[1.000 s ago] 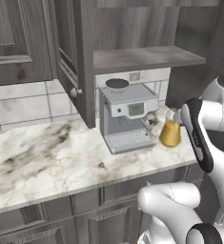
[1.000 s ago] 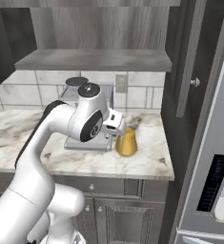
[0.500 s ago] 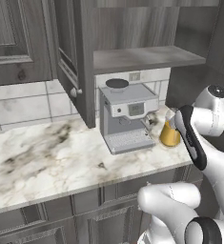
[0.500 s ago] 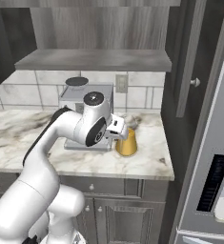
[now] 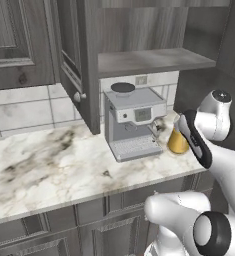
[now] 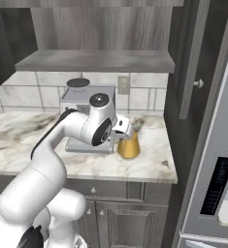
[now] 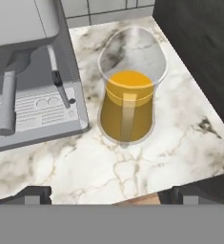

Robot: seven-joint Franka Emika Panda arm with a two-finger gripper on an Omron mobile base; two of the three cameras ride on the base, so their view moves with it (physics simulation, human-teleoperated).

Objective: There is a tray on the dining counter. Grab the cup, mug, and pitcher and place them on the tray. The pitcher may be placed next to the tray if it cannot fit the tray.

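Gripper (image 7: 104, 193) spread wide w/ nothing in it, hovering near the clear cone-shaped glass pitcher w/ amber-orange body (image 7: 128, 102) on the marble table (image 7: 189, 114) beside the grey coffee machine (image 7: 30, 71), prob lining up a grab.

1. Glossy white arm (image 6: 62, 145) of thick, rounded segments.
2. Dark grey round joint caps, 1 atop the wrist.
3. Black strip along the forearm.
4. 2 small dark fingertips (image 7: 35, 194).

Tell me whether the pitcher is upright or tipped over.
Upright: the pitcher stands on its wide base on the counter, open neck up, beside the coffee machine.
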